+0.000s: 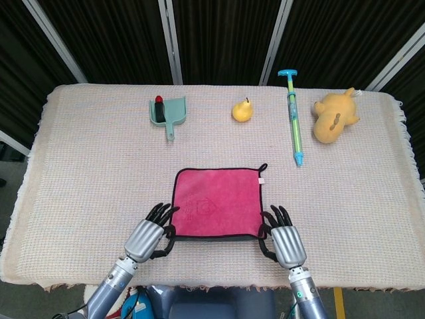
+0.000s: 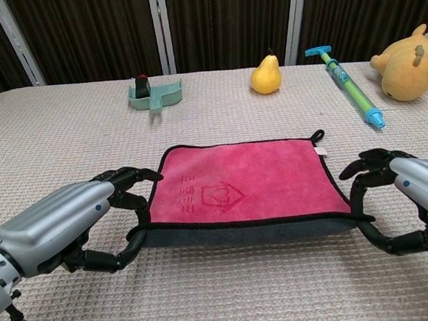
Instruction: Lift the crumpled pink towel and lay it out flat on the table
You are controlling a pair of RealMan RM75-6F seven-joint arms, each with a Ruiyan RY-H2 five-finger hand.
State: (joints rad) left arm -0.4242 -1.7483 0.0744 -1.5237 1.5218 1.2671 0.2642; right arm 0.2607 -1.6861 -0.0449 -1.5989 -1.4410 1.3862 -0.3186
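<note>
The pink towel [image 1: 216, 209] is spread out flat. The left hand [image 1: 147, 236] and the right hand [image 1: 284, 240] each pinch a near corner, lifted slightly above the table [image 1: 99, 166].

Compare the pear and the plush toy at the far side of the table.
The pear is small, smooth and stands upright with its stem up; the plush toy is clearly bigger, soft-looking and lies slumped on its side. The pear sits near the middle of the far edge, the plush toy near the right corner. Both are yellow and rest untouched on the table.
</note>
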